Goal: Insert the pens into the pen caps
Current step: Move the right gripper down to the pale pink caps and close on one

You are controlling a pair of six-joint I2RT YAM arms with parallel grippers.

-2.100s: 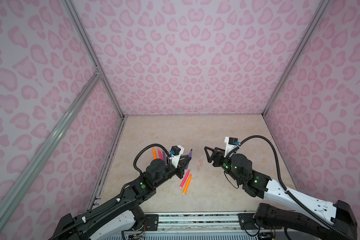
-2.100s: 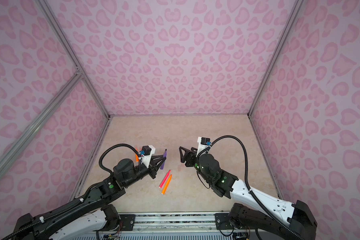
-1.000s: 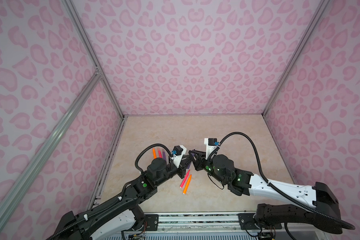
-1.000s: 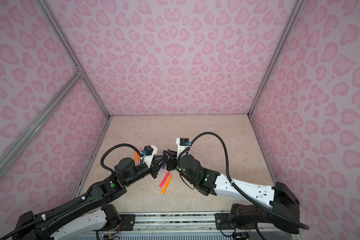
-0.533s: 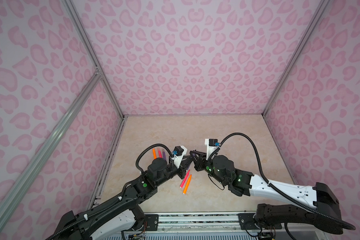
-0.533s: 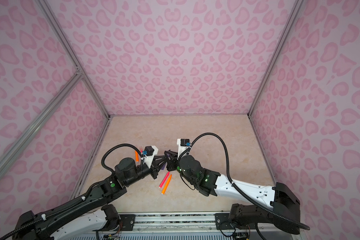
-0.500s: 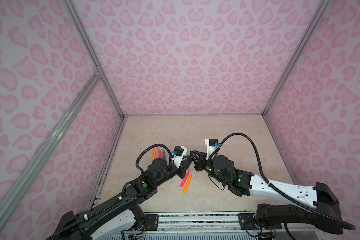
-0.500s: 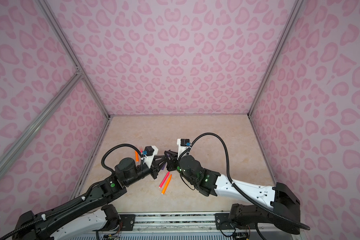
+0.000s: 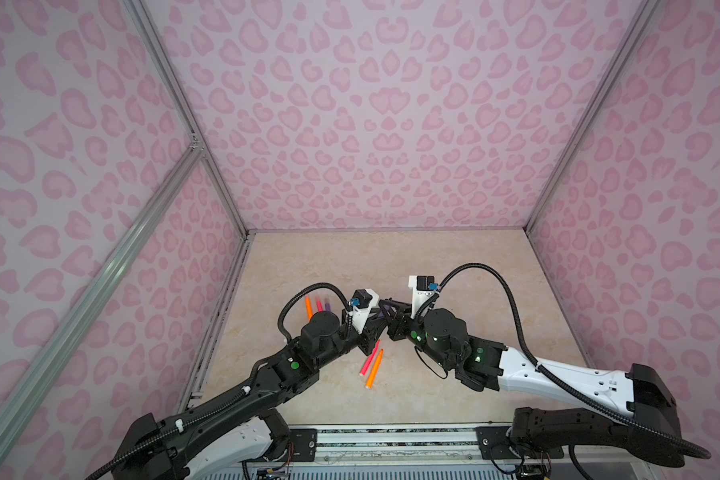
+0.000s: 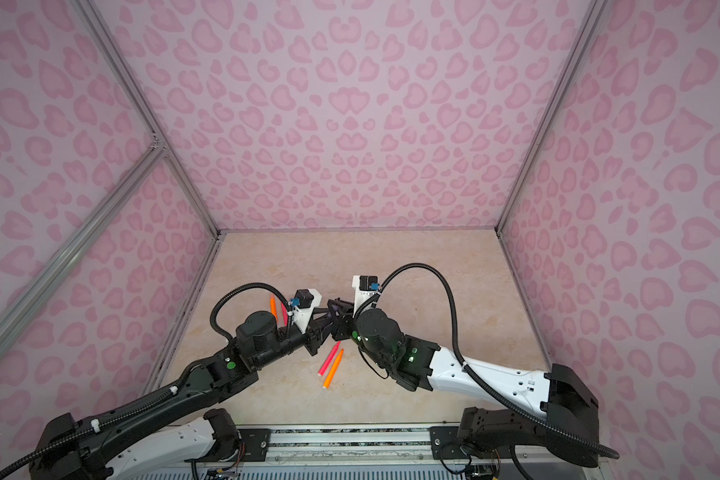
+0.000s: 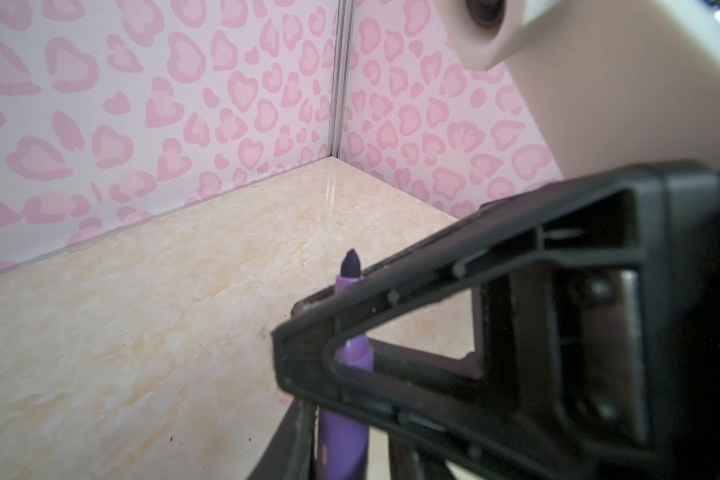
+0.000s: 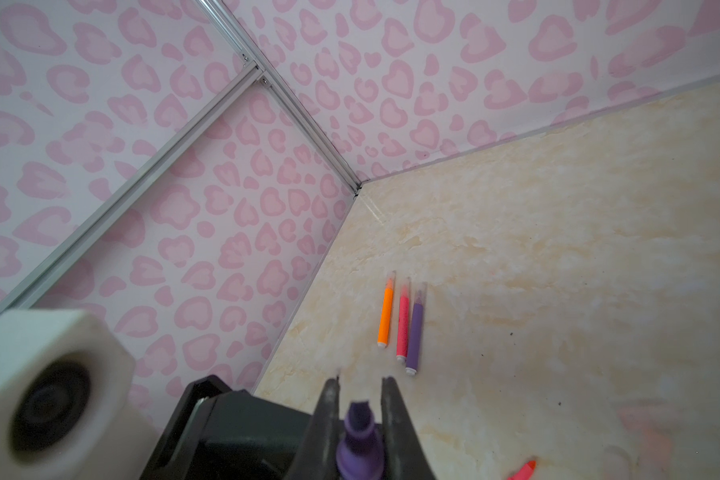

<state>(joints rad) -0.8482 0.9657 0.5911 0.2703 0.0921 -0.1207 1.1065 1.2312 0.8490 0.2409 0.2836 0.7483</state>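
Three pens lie side by side near the desk's left edge, about midway back: an orange pen (image 12: pixel 385 316), a pink pen (image 12: pixel 403 328) and a purple pen (image 12: pixel 414 336). They are parallel and just beside one another, each with a clear cap (image 12: pixel 421 291) over its tip and its white butt toward the near edge. Closer to the near edge, around the middle, an uncapped pink pen (image 9: pixel 368 360) and an uncapped orange pen (image 9: pixel 375 369) lie together, tips slanting toward the far right corner. A second purple pen (image 11: pixel 342 440) is held off the desk between the fingers of the right tool (image 12: pixel 360 380), its dark pointed tip bare.
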